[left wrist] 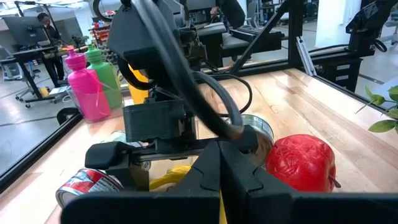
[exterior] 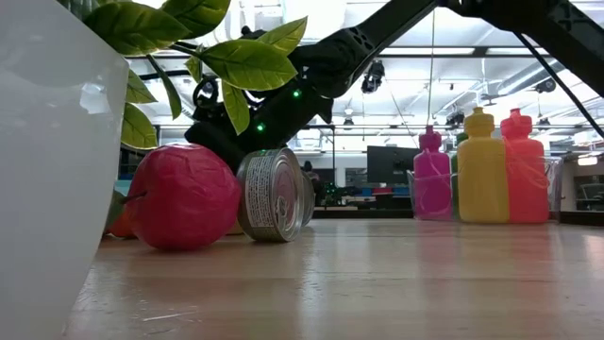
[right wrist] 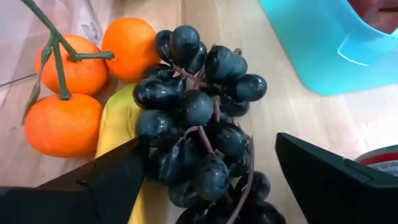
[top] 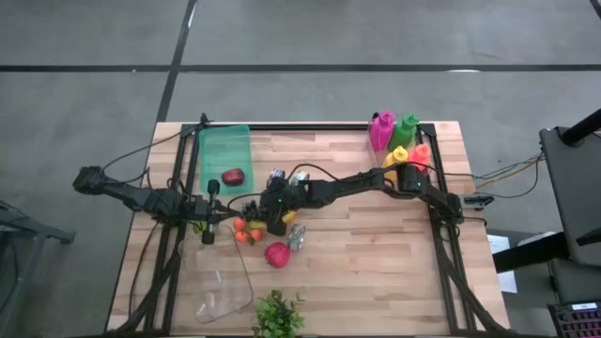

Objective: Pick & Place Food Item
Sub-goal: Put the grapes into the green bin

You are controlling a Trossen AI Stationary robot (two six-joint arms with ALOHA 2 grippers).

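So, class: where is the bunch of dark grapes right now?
The grapes lie between the right gripper's open fingers, touching a banana, beside the oranges.

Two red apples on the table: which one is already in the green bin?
The darker red apple lies inside the green bin at the table's far left. The brighter red apple sits on bare wood beside a tin can.

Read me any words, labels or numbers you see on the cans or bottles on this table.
No text can be read.
Can beside the red apple: label bands show, print too blurred.
Red-and-white can: label pattern only, no legible letters.
Coloured bottles: no label visible.
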